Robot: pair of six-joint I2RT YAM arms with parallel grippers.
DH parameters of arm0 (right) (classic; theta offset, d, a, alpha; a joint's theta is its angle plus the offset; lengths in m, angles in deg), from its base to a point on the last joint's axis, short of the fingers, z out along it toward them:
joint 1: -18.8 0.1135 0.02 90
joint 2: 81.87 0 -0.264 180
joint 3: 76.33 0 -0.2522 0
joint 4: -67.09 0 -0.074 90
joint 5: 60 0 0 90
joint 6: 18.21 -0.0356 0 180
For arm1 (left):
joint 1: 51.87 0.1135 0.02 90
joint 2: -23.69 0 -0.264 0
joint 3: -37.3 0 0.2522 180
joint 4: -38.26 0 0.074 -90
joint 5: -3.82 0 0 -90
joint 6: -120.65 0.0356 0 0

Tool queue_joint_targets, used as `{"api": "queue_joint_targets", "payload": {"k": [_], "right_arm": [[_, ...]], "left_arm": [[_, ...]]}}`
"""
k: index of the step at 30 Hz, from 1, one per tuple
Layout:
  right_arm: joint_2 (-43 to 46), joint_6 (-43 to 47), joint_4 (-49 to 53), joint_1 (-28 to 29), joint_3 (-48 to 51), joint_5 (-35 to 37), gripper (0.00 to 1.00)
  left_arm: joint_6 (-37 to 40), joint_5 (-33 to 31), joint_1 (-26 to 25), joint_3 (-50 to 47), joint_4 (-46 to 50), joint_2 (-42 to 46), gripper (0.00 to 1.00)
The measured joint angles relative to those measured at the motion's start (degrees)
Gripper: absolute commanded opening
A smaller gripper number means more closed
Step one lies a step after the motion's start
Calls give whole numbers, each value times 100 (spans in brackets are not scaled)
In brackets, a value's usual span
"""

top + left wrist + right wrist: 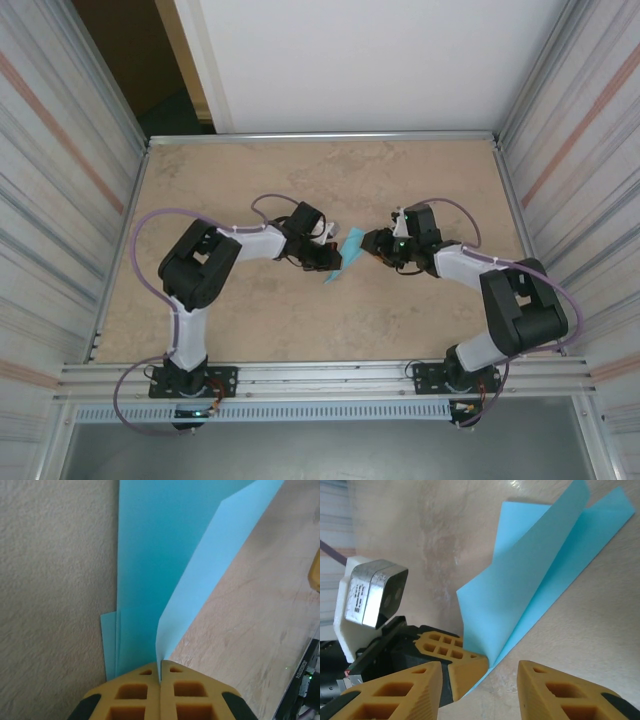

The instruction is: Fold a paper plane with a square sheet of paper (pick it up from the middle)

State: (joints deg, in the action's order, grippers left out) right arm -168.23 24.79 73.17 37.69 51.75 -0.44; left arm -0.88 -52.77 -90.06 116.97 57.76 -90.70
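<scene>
The paper plane (343, 256) is a narrow folded piece of light-blue paper lying mid-table between the two arms. My left gripper (161, 672) is shut on the near edge of one flap (210, 570), which stands up from the flat layers (142, 560) beneath it. In the right wrist view the plane (540, 570) opens like a V along its lengthwise crease, with the left gripper's yellow fingers (455, 655) pinching its low corner. My right gripper (480, 672) is open just short of that corner, one finger on each side and nothing between them. From above, the left gripper (327, 245) and the right gripper (373, 246) face each other across the paper.
The beige table (250, 180) is walled by metal rails and ribbed panels on both sides. The left wrist camera housing (372, 595) sits close in front of the right gripper. Both arm bases are bolted to the near rail (320, 378).
</scene>
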Motion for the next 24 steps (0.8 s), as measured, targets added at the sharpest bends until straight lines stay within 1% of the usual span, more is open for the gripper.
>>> {"api": "queue_joint_targets", "payload": {"k": [5, 15, 24], "right_arm": [[-249, 7, -129, 72, -144, -101, 29], [-734, 2, -308, 284, -431, -133, 18], [-1117, 0, -448, 358, -627, -140, 15]], "left_arm": [[-214, 24, 33, 28, -9, -52, 0], [-326, 151, 66, 74, -7, -122, 0], [-328, 157, 76, 74, -7, -122, 0]]}}
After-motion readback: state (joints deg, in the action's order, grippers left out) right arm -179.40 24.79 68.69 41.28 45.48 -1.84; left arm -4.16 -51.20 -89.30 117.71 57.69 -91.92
